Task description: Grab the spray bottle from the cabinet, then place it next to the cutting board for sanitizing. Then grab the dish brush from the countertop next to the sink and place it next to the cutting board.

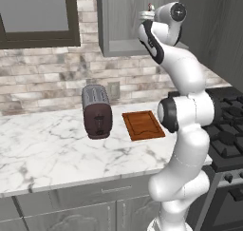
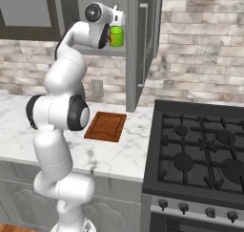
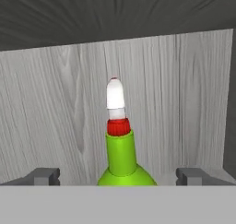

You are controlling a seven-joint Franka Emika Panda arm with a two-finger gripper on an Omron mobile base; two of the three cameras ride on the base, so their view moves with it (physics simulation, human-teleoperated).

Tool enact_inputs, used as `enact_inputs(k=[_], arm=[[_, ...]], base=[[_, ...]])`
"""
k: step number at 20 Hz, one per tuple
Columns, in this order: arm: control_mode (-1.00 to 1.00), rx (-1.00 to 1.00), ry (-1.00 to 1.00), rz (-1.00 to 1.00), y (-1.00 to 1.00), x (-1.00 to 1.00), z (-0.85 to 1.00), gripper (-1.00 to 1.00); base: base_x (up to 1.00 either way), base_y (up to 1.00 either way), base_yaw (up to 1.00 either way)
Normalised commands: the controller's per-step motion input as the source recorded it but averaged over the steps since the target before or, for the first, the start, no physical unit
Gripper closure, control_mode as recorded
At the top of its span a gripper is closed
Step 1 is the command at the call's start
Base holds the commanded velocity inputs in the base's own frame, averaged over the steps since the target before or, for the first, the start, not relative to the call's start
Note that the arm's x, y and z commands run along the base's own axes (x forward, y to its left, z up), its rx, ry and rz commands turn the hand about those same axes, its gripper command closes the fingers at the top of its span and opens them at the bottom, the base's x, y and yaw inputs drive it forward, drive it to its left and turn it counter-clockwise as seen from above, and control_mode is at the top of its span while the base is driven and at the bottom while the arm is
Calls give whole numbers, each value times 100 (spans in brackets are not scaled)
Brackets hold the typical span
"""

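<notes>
The robot arm is reaching high up into the cabinet. The hand is sitting at the open shelf at the bottom of the cabinet. Its two dark fingers are standing wide apart, one on each side of the spray bottle. The bottle is standing upright between them, right in the middle. The fingers are not touching the bottle, so the hand is released and is holding nothing.

The spray bottle is green, with a red ring and a white top on its narrow neck. From the right base view, its green body is showing on the shelf just beside the hand, with the grey wood wall of the cabinet behind it.

Down below, the cutting board is lying flat on the white marble bench. It is reddish brown with a groove near its rim. A toaster is sitting just beside the board, on the side away from the stove. The stove is standing at the end of the bench, with black grates on top. A brick wall is running behind the bench.
</notes>
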Motion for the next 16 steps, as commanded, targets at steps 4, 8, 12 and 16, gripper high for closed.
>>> enact_inputs(k=[4, 8, 12, 16], arm=[[-100, 0, 0, 0, 1, 39, -4, -100], [-100, 0, 0, 0, 0, 43, -4, -100], [-100, 0, 0, 0, -1, 31, -2, -100], [-100, 0, 0, 0, 0, 25, -6, -100]], base=[[0, 0, 0], [0, 0, 0], [0, 0, 0], [0, 0, 0]])
